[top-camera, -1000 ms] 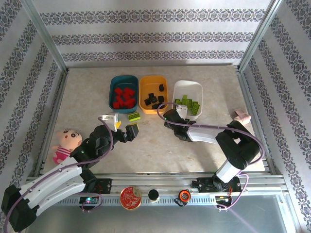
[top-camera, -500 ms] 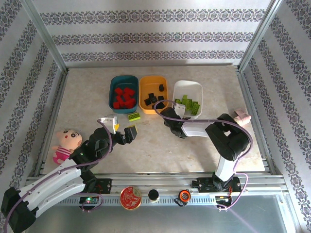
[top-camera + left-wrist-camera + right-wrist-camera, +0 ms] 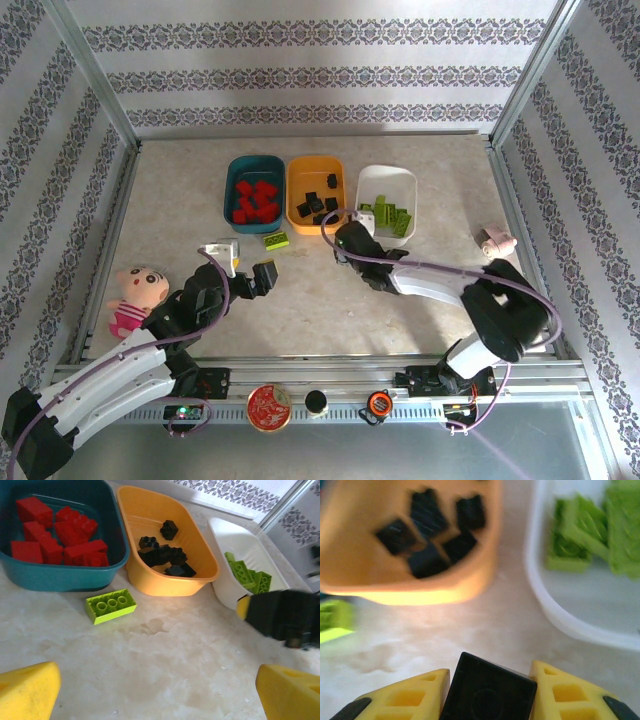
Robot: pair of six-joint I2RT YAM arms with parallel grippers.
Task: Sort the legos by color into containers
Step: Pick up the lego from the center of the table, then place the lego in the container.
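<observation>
The black brick (image 3: 487,690) sits between the two yellow fingers of the right claw (image 3: 489,674), which is clamped on its opposite flat sides. It hangs low over the bench (image 3: 470,630), just short of the gap between the orange tray (image 3: 420,597) and the white tray (image 3: 555,615). I cannot tell from the blurred wrist view whether it has left the surface.

The brick is likely light, hard and stiff, with smooth sides that could slip or twist under a loose pinch. A square hold across two flat sides, as here, suits it. It should survive a short drop, so letting it fall into the tray seems safe.

Its place by colour is the orange tray, where other black bricks (image 3: 427,530) lie. The near rim stands just ahead, so the brick must be carried above it. The white tray's rim is close on the right, leaving only a narrow strip of bare bench between them.

One green brick (image 3: 110,605) lies loose on the bench, just in front of the teal tray (image 3: 60,577) and the orange one. It is flat, studs down, with its long sides free to grip. The left claw (image 3: 157,687) has its fingers wide apart and empty, hanging over open bench near that brick and well apart from the right claw.
</observation>
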